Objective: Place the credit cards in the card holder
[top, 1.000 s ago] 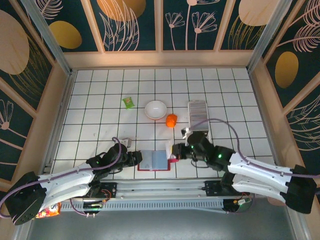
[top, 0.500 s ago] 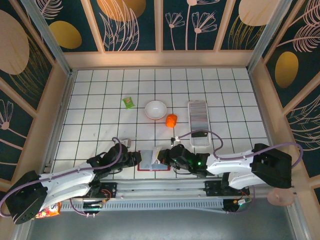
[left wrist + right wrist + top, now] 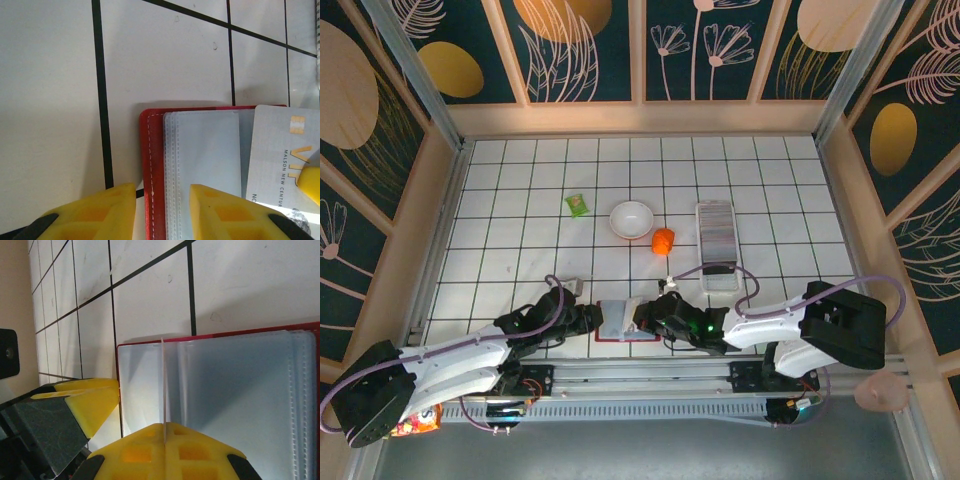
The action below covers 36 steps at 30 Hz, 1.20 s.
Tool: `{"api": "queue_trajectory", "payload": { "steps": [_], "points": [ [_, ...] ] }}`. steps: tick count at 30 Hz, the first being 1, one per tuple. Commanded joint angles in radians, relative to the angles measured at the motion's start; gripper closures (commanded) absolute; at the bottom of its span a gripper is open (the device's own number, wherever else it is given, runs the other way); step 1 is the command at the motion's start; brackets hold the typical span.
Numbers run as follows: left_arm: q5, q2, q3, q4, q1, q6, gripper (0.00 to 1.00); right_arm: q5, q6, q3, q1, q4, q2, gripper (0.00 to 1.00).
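Observation:
The dark red card holder lies open on the table, pale clear sleeves up. My left gripper is open, its yellow fingers straddling the holder's left red edge with a gap on each side. My right gripper is shut on one credit card. That card stands on edge over the holder's middle. Its silvery "VIP" face shows in the left wrist view. The other credit cards form a ribbed row further back right.
The card row sits in a clear oblong tray. A white bowl, an orange object and a green packet lie mid-table. Wooden walls ring the tiled table, and the arms' rail runs along the near edge.
My right gripper has carried the card left, from beside the holder's right edge to over its middle. The left jaws have narrowed a little around the holder's edge.

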Motion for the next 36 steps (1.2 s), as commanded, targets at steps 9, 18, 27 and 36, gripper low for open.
{"api": "queue_trajectory", "payload": {
  "steps": [9,18,27,36],
  "points": [
    [0.013,0.022,-0.007,0.035,-0.002,-0.022,0.71,0.014,0.01,0.014,0.007,0.064,0.047,1.0],
    [0.013,0.024,-0.012,0.038,-0.001,-0.026,0.73,0.0,0.017,0.011,0.01,0.092,0.073,1.0],
    [0.015,0.03,-0.018,0.048,0.0,-0.028,0.77,-0.029,0.035,0.003,0.013,0.158,0.085,1.0],
    [0.01,0.039,-0.022,0.052,-0.001,-0.03,0.81,-0.068,0.079,0.016,0.013,0.097,0.092,1.0]
  ]
}}
